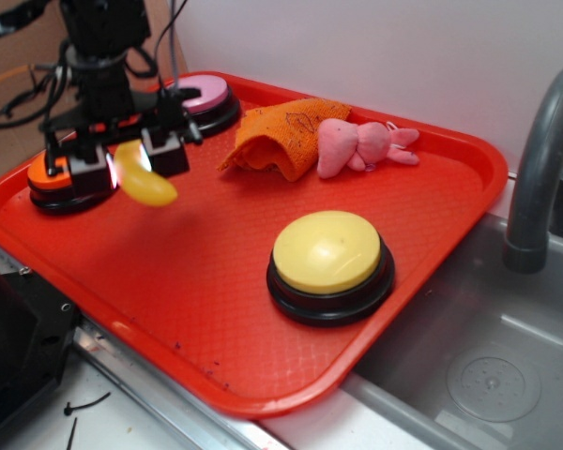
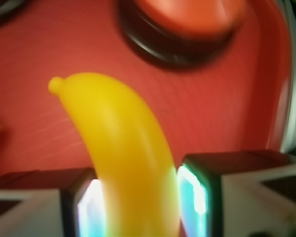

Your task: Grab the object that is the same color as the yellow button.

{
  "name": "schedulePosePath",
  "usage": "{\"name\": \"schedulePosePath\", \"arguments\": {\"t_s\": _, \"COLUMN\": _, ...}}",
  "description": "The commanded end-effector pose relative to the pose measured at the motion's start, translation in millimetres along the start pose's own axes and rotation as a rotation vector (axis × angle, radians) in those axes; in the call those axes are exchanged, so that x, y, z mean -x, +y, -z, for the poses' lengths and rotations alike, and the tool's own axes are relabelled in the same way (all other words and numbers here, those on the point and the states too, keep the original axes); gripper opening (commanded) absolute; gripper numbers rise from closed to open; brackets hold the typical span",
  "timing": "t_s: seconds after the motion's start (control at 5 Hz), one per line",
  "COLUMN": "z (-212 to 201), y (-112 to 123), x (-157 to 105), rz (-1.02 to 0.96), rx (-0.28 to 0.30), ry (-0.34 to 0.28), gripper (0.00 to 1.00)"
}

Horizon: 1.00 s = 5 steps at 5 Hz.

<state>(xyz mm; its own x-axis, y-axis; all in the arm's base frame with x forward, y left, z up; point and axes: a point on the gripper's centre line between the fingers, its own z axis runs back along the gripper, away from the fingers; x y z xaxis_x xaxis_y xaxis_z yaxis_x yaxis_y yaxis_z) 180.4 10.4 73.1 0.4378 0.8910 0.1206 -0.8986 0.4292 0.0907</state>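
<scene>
A small glossy yellow toy banana (image 1: 145,183) hangs between the two fingers of my gripper (image 1: 129,161), above the left part of the red tray (image 1: 197,272). In the wrist view the banana (image 2: 123,148) fills the gap between the two pads, which press on its sides, and its tip points away from me. My gripper (image 2: 138,205) is shut on it. The large pale-yellow button (image 1: 328,251) on a black base stands apart at the tray's front right.
An orange button (image 1: 61,180) sits just left of the gripper and shows at the top of the wrist view (image 2: 187,19). A pink button (image 1: 205,97), an orange cloth (image 1: 281,136) and a pink plush toy (image 1: 361,145) lie at the back. A grey sink (image 1: 479,366) with its faucet (image 1: 540,169) is on the right.
</scene>
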Motion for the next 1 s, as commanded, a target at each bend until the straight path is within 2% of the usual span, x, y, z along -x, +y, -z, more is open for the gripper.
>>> {"name": "schedulePosePath", "arguments": {"t_s": 0.0, "z": -88, "y": -11, "x": -10, "rz": 0.501, "rx": 0.118, "ry": -0.003, "gripper": 0.00}}
{"name": "schedulePosePath", "arguments": {"t_s": 0.2, "z": -120, "y": -3, "x": -17, "rz": 0.745, "rx": 0.188, "ry": -0.018, "gripper": 0.00}}
{"name": "schedulePosePath", "arguments": {"t_s": 0.4, "z": -149, "y": 3, "x": -19, "rz": 0.850, "rx": 0.245, "ry": -0.045, "gripper": 0.00}}
{"name": "schedulePosePath", "arguments": {"t_s": 0.6, "z": -155, "y": 4, "x": -21, "rz": 0.870, "rx": 0.249, "ry": -0.054, "gripper": 0.00}}
{"name": "schedulePosePath", "arguments": {"t_s": 0.8, "z": -146, "y": 0, "x": -20, "rz": 0.843, "rx": 0.219, "ry": -0.047, "gripper": 0.00}}
